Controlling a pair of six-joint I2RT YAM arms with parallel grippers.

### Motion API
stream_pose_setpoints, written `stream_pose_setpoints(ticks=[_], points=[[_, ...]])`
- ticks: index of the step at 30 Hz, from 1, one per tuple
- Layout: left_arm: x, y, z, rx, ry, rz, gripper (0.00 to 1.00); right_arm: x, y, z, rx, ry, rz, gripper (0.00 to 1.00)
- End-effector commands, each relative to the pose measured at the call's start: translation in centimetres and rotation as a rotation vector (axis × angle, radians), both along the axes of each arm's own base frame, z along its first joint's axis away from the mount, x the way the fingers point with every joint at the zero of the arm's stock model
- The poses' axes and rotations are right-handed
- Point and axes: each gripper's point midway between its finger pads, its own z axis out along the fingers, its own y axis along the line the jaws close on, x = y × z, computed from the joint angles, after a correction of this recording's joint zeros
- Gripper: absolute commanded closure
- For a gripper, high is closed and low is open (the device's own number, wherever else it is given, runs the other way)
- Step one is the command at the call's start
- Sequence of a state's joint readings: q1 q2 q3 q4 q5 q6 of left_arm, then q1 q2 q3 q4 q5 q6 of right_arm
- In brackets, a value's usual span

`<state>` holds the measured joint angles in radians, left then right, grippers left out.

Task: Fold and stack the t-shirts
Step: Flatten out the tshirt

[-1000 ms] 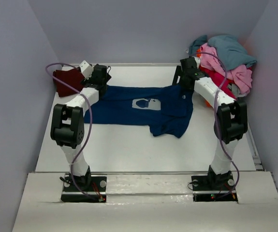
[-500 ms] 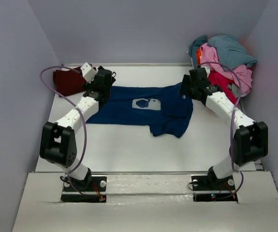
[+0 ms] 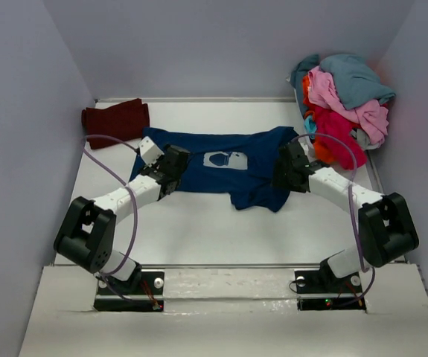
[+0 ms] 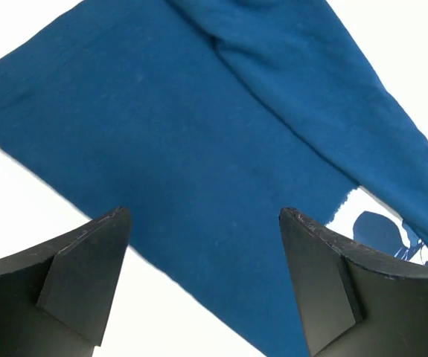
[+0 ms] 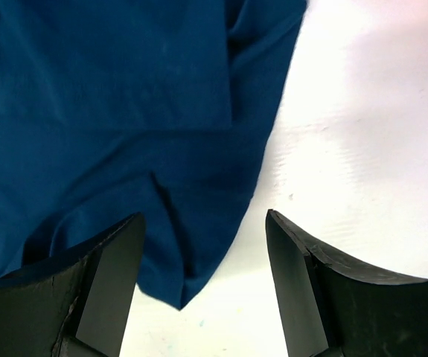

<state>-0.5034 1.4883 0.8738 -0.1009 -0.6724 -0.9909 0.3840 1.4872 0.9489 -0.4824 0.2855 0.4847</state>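
Note:
A navy blue t-shirt [image 3: 221, 171] with a white-and-pale-blue print lies spread across the middle of the table. My left gripper [image 3: 175, 165] is open and empty over its near left edge; the left wrist view shows the blue cloth [image 4: 199, 149] between my fingers. My right gripper [image 3: 282, 171] is open and empty over the shirt's right side; the right wrist view shows a lower corner of the cloth [image 5: 161, 186]. A folded dark maroon t-shirt [image 3: 115, 119] lies at the back left. A pile of teal, pink, red and orange t-shirts [image 3: 344, 97] sits at the back right.
White table [image 3: 221, 230] with grey walls on the left, back and right. A purple cable [image 3: 120, 193] loops along the left arm and another [image 3: 345, 167] along the right arm.
Both arms have swung from the back of the shirt toward the near side and lowered over it. The shirt's back edge lies as it did before and the maroon shirt is uncovered.

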Motion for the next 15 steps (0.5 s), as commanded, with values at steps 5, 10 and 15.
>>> stream_pose_setpoints(ticks=[5, 10, 15], points=[[-1.5, 2.2, 1.0, 0.000, -0.098, 0.106, 0.08, -0.8, 4.7, -1.8, 0.038, -0.007, 0.089, 0.33], [-1.0, 1.8, -0.1, 0.009, -0.077, 0.098, 0.08, -0.4, 6.8, -2.7, 0.020, 0.006, 0.107, 0.33], [0.1, 0.9, -1.1, 0.024, -0.050, 0.078, 0.08, 0.3, 7.0, -1.9, 0.008, -0.010, 0.113, 0.34]])
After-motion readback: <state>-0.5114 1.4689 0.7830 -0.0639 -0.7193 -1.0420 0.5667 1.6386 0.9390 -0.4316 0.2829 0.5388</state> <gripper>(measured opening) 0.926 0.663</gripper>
